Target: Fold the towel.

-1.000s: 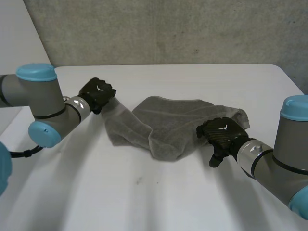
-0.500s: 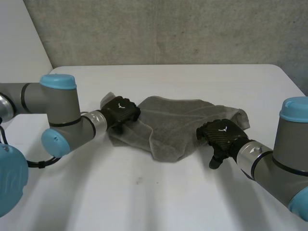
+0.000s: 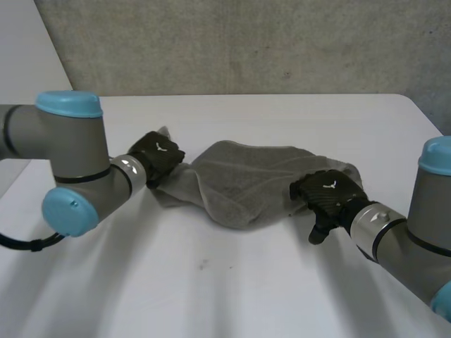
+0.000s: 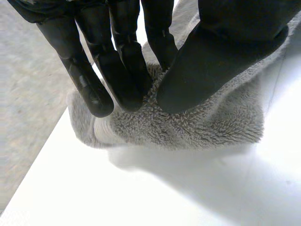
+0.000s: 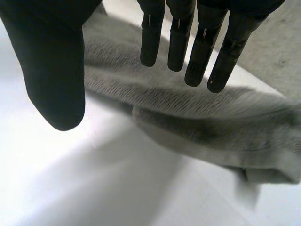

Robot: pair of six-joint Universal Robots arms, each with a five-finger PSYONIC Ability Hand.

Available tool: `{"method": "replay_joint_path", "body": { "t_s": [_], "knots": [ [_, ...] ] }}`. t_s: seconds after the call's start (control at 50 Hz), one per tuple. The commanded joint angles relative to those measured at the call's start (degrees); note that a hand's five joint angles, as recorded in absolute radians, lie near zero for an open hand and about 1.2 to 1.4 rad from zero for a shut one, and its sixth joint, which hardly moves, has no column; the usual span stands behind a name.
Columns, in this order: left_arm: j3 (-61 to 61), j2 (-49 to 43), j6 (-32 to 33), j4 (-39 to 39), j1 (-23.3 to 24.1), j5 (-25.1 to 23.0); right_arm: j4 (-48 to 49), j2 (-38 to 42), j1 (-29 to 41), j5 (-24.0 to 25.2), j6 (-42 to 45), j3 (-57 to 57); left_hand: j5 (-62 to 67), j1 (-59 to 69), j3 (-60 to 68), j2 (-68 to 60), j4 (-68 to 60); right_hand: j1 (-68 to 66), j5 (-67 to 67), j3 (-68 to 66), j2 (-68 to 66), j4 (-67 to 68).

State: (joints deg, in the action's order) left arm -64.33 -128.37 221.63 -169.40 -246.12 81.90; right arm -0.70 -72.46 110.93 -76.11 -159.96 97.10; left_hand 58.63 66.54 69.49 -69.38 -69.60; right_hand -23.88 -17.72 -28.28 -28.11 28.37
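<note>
A grey towel (image 3: 246,179) lies crumpled in the middle of the white table (image 3: 232,289). My left hand (image 3: 156,155) is at its left end. In the left wrist view the fingers and thumb (image 4: 221,56) pinch a bunched fold of the towel (image 4: 202,127) just above the table. My right hand (image 3: 328,196) is at the towel's right end, fingers straight and thumb spread. In the right wrist view this hand (image 5: 51,70) hovers over the towel's edge (image 5: 211,117) without gripping it.
A grey wall (image 3: 246,42) runs behind the table's far edge. The table's left edge lies close to my left arm (image 3: 70,162), and a pale side wall shows beyond it. Bare tabletop stretches in front of the towel.
My left hand went right onto the towel's left end, closed on it and drew back a little to the left. The towel's front fold shifted. The right hand stayed still.
</note>
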Motion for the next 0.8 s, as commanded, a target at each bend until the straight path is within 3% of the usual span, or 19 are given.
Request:
{"method": "replay_joint_path", "body": {
  "t_s": [0.02, 0.1, 0.2, 0.34, 0.38, 0.5, 0.54, 0.56, 0.6, 0.72, 0.8],
  "knots": [
    [-13.33, 11.80, -0.85, -4.44, 0.73, 1.86, -2.38, -3.57, 0.60, 0.87, -12.54, 0.28, 11.37, 13.46, 10.51, -10.62, -10.40, -7.23, -3.39, -2.83, -3.00, 2.74],
    [-21.51, 18.13, -1.90, -8.39, 1.08, 1.95, -1.68, -3.83, 1.30, 4.20, -17.57, 1.07, 11.37, 13.46, 10.51, -10.62, -10.40, -7.23, -3.39, -2.83, -3.00, 2.74],
    [-26.71, 23.76, -4.00, -11.65, 3.01, 2.38, 1.56, -0.69, 4.72, 4.48, -17.84, 1.07, 11.37, 13.46, 10.51, -10.62, -10.40, -7.90, -4.06, -3.50, -3.67, 3.41],
    [-28.48, 28.52, -8.49, -12.36, 6.01, 5.55, 10.54, 6.19, 9.04, -0.44, -16.17, 0.90, 11.37, 13.46, 10.51, -10.62, -10.40, -9.42, -5.58, -5.02, -5.18, 4.93],
    [-28.65, 30.19, -9.89, -12.36, 6.88, 6.69, 14.82, 8.11, 9.48, -3.85, -12.68, 1.16, 11.37, 13.46, 10.51, -10.62, -10.40, -10.92, -7.08, -6.52, -6.69, 6.43],
    [-28.83, 32.39, -10.34, -12.36, 7.24, 6.96, 18.19, 10.84, 9.92, -6.68, -6.15, 1.42, 11.37, 13.46, 10.51, -10.62, -10.40, -12.95, -9.11, -8.55, -8.72, 8.46],
    [-28.83, 33.35, -10.43, -12.36, 7.15, 7.04, 20.11, 11.55, 10.01, -7.12, -3.61, 1.77, 11.37, 13.46, 10.51, -10.62, -10.40, -30.33, -26.49, -25.93, -26.10, 25.84],
    [-28.83, 33.36, -10.43, -12.36, 7.15, 7.04, 20.12, 11.55, 10.01, -7.12, -3.60, 1.78, 11.37, 13.46, 10.51, -10.62, -10.40, -30.44, -26.60, -26.04, -26.21, 25.95],
    [-28.83, 33.80, -10.51, -12.45, 7.15, 7.04, 23.44, 10.59, 9.57, -7.74, -2.99, 2.13, 11.37, 13.46, 10.51, -10.62, -10.40, -55.98, -52.14, -51.57, -51.74, 51.49],
    [-29.18, 34.59, -11.75, -12.36, 6.89, 7.13, 23.90, 6.19, 9.13, -7.48, -2.81, 2.30, 11.37, 13.46, 10.51, -10.62, -10.40, -56.12, -52.28, -51.72, -51.89, 51.63],
    [-30.41, 35.72, -11.75, -12.36, 6.54, 7.04, 17.95, -3.44, 7.12, -6.16, -2.46, 1.43, 11.37, 13.46, 10.51, -10.62, -10.40, -56.12, -52.28, -51.72, -51.89, 51.63]
  ]
}}
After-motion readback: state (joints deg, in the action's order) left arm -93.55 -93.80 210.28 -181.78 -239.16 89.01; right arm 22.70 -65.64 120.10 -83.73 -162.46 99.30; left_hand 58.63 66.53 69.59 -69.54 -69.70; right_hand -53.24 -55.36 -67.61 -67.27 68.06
